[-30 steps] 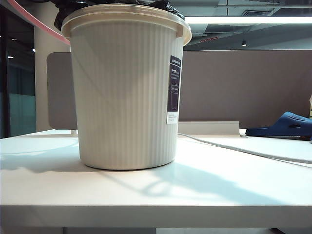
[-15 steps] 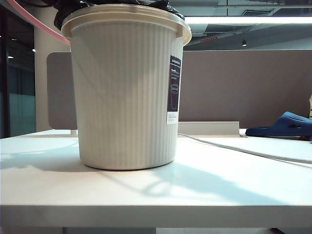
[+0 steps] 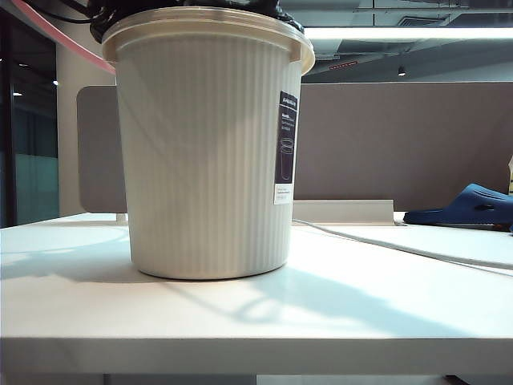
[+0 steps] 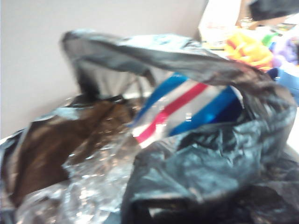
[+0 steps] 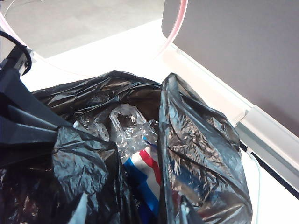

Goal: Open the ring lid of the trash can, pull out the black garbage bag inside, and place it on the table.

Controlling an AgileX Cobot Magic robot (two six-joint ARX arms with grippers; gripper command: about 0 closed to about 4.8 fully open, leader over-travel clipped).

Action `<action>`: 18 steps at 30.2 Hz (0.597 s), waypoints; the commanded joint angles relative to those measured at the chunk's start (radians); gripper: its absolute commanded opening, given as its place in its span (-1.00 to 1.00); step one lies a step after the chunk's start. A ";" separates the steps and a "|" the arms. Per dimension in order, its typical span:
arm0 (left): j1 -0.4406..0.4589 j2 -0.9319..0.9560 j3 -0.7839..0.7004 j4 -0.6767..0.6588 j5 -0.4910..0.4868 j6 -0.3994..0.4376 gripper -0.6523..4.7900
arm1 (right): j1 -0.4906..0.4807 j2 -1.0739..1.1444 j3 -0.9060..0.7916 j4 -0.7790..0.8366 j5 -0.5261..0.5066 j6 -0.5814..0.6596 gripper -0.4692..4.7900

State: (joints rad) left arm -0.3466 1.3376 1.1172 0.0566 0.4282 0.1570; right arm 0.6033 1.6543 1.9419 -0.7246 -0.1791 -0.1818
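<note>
The left gripper is down among the folds at the mouth of the black garbage bag (image 4: 201,163), above the trash can (image 3: 207,152). Its fingers do not show in its own wrist view, which is filled by crinkled plastic, but its jaws are closed; whether they pinch the bag cannot be told. In the right wrist view a dark piece of the left arm (image 5: 21,126) leans over the near side of the bag. The right gripper itself is in no picture; its camera looks down on the bag from above, and its jaws stand half open.

The bag sits inside the can, its glossy top bulging just over the cream rim (image 3: 192,6). The bag's mouth gapes open, and inside lie a clear crumpled wrapper (image 5: 128,128) and a package with red, white and blue stripes (image 5: 145,179).

The ring lid (image 3: 56,36), a thin pink hoop, is off the rim: it slants up and away to the left behind the can.

The can stands upright on the table (image 3: 256,321), left of the middle, its dark label (image 3: 286,148) turned to the right. A thin white cable (image 3: 401,249) runs across the tabletop to the right. A blue slipper (image 3: 469,204) lies at the far right. Behind the table stands a brown-grey partition (image 3: 401,136), and a long ceiling light (image 3: 409,33) glows above.
</note>
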 commanded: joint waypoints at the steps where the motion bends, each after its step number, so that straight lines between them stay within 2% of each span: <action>1: -0.001 -0.003 0.005 0.014 0.022 -0.001 -0.78 | 0.002 -0.002 0.003 0.013 -0.002 -0.002 0.14; 4: -0.001 -0.004 0.005 0.030 0.021 -0.020 -0.78 | 0.001 -0.002 0.003 0.022 0.006 -0.002 0.14; 7: -0.001 -0.014 0.005 0.079 0.026 -0.079 -0.78 | 0.001 -0.002 0.003 0.032 0.076 -0.003 0.14; 11: -0.001 -0.028 0.006 0.118 0.051 -0.143 -0.78 | 0.000 -0.002 0.003 0.091 0.102 -0.003 0.15; 12: -0.001 -0.028 0.006 0.121 0.052 -0.147 -0.78 | 0.000 -0.002 0.003 0.097 0.102 -0.006 0.18; 13: -0.001 -0.029 0.006 0.120 0.060 -0.151 -0.78 | 0.000 0.000 0.003 0.105 0.102 -0.031 0.44; 14: -0.001 -0.028 0.006 0.120 0.068 -0.151 -0.78 | 0.000 0.002 0.003 0.108 0.102 -0.039 0.55; 18: -0.001 -0.029 0.006 0.128 0.118 -0.200 -0.78 | 0.000 0.030 0.003 0.119 0.100 -0.051 0.60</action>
State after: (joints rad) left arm -0.3466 1.3151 1.1179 0.1638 0.5137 -0.0219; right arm 0.6025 1.6810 1.9419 -0.6239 -0.0788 -0.2295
